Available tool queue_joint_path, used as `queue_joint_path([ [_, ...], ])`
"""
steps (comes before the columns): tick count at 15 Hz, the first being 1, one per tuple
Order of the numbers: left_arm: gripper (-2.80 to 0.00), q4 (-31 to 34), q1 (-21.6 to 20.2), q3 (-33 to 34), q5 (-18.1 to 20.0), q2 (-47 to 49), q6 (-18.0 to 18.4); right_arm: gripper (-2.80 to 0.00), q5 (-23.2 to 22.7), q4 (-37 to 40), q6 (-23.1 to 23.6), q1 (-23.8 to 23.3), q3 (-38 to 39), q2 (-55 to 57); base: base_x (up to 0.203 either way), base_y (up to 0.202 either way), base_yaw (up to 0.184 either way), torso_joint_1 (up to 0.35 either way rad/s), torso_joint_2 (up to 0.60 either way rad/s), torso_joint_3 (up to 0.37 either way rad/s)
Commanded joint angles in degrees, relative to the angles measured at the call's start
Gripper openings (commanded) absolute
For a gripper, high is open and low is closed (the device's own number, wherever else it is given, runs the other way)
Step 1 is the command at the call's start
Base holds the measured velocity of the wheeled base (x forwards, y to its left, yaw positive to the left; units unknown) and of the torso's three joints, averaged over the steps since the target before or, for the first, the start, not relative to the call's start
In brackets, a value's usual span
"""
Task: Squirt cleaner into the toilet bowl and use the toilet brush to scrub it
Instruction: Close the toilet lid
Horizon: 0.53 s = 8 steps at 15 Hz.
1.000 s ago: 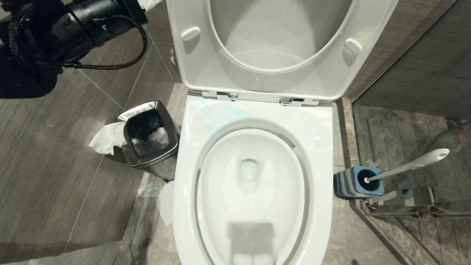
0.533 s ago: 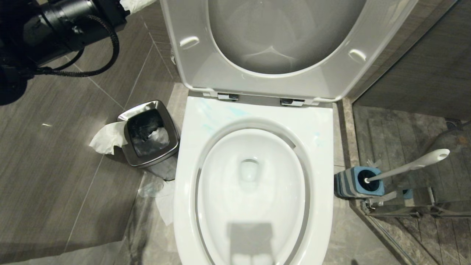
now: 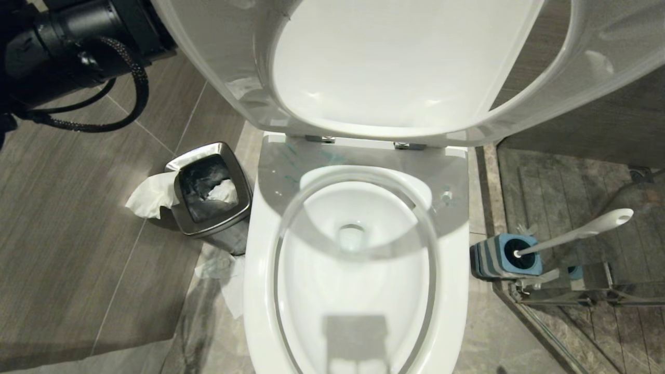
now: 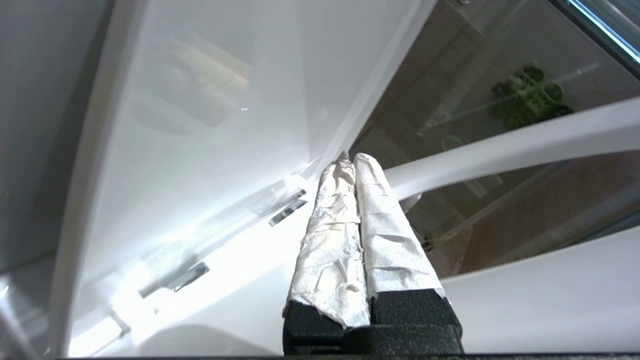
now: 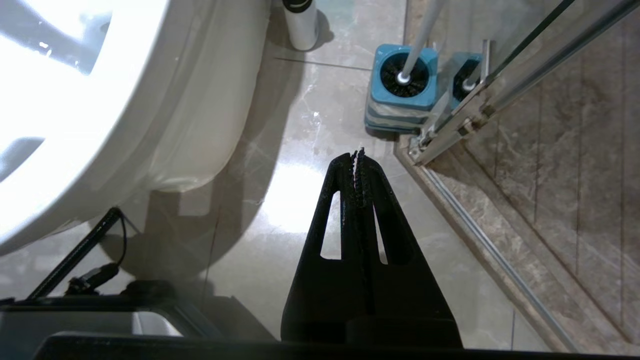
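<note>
1. My left gripper (image 4: 350,162) is shut tight. Its two paper-wrapped fingers (image 4: 380,220) press together and hold nothing. The tips are between the white lid (image 4: 210,125) and the seat ring (image 4: 500,147), against the ring.
2. From the head camera, the seat (image 3: 218,62) hangs tilted at 12 o'clock over the toilet bowl (image 3: 260,259). It is neither up nor down. I think the step in hand is moving the seat, so I should push slowly and let it go gently, without a bang.
3. The tips only lean on the ring and can slip off. I would push with the flat side of the fingers, not the points.
4. The toilet brush (image 3: 576,234) stands in its blue-and-grey holder (image 3: 493,259) on the floor at 3 o'clock from the bowl. Its white handle leans away to the right.
5. My right gripper (image 5: 358,155) is shut and empty. It hangs over the floor, near the holder but not touching it.
6. Faint blue-green marks (image 3: 291,156) show on the rim at 11 o'clock.
7. A steel bin (image 3: 228,218) with white paper (image 3: 150,195) beside it sits at 9 o'clock. I should keep my left arm (image 3: 78,36) away from it.
</note>
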State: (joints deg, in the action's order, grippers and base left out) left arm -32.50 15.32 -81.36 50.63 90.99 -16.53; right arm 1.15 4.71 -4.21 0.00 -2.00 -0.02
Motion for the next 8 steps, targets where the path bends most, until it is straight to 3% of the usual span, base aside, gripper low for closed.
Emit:
queue_joint_path([
  [1, -2.8, -0.3, 0.0, 1.6, 0.0, -1.9, -0.1, -2.8, 0.0, 0.0, 0.0, -0.1, 0.0, 0.0, 0.0, 0.0, 0.0, 0.0, 0.0, 0.0],
  [8, -2.8, -0.4, -0.1, 3.2, 0.5, -4.9, 0.0, -2.8, 0.0, 0.0, 0.0, -0.1, 0.0, 0.0, 0.0, 0.0, 0.0, 0.005, 0.0, 0.153],
])
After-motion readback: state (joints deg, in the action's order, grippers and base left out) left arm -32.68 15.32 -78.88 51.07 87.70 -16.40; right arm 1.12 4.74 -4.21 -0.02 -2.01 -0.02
